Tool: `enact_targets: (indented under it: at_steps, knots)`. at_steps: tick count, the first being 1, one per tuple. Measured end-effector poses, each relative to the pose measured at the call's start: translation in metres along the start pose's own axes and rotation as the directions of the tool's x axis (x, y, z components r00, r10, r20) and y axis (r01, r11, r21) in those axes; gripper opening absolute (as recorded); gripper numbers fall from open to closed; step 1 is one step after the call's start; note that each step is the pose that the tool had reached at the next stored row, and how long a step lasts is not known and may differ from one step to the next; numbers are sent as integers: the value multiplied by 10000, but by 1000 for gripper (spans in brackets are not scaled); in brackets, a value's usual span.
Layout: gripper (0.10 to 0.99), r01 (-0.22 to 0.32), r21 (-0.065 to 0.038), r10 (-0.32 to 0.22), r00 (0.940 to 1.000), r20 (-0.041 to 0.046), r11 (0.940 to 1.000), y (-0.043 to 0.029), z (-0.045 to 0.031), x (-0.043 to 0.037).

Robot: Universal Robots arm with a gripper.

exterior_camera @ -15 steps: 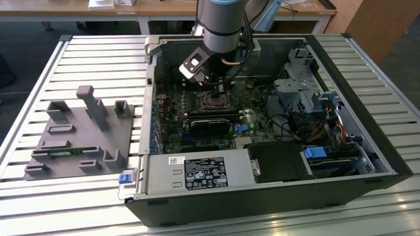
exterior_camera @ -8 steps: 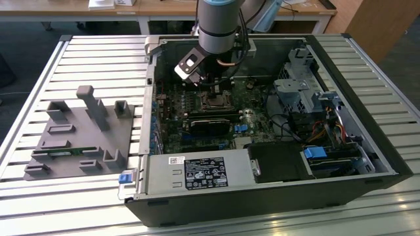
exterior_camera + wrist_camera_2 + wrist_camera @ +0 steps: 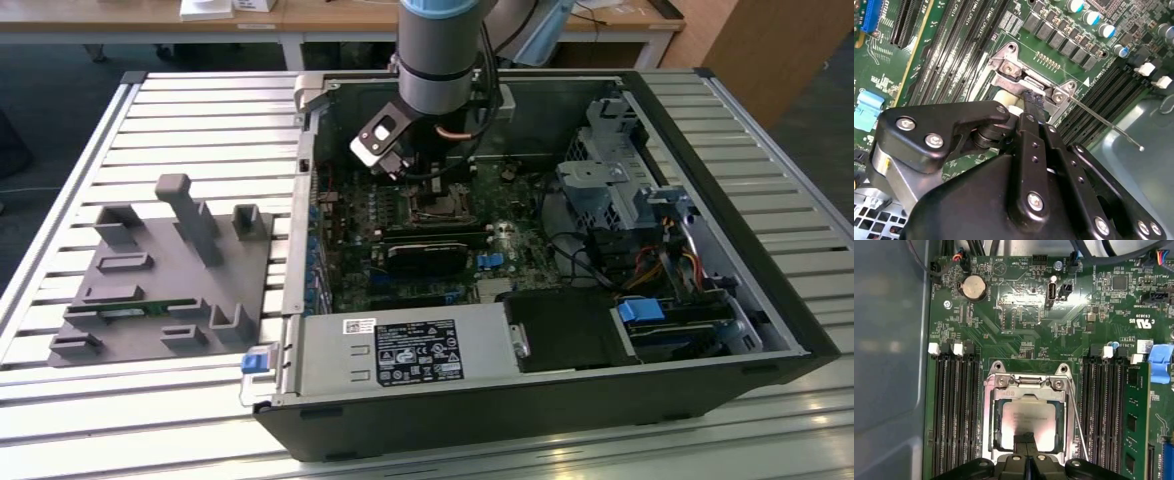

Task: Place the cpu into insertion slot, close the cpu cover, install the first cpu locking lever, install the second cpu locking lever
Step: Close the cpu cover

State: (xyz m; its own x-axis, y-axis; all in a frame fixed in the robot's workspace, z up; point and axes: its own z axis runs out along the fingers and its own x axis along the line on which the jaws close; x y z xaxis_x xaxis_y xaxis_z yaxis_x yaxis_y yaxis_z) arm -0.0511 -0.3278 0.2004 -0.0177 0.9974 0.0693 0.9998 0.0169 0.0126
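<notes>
While the arm (image 3: 438,45) is hanging into the open computer case (image 3: 534,420) in the exterior view, the gripper (image 3: 430,180) is sitting right above the insertion slot (image 3: 438,208), its own body hiding the fingertips. The power supply box (image 3: 400,352), well clear of the tool, is carrying a black-and-white label (image 3: 416,352); not reading it. A grey fixture tray (image 3: 160,285) is lying outside the case, far from the tool.

In the first wrist view the fingers are pressing together with nothing between them, tips over the near edge of the cpu (image 3: 1029,412); contact is hard to judge. The chip is sitting in the slot, with the cpu cover (image 3: 1026,383) lying around it. Print on the chip is too faint to make out. A thin locking lever (image 3: 1077,432) is running just beside the tool.

In the second wrist view the gripper linkage is blocking most of the slot. The cover's hinge end is showing just beyond the tips, and the lever is angling away to one side.
</notes>
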Motion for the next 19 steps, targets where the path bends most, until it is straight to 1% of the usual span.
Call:
enact_targets:
  at_steps: [5, 6, 9, 11, 13, 19]
  knots:
    - [106, -2, 2, 2, 10000, 3, 10000, -1, 10, -1]
    - [106, -2, -6, 2, 10000, -7, 10000, 0, 2, 1]
    - [106, -2, 0, 2, 10000, 0, 10000, 0, -75, 5]
    - [106, 0, 0, 0, 10000, -1, 10000, 3, -87, 6]
    - [106, -1, 1, 1, 10000, 0, 10000, 22, -87, 6]
    - [106, -2, 2, 2, 10000, 0, 10000, 115, -86, 4]
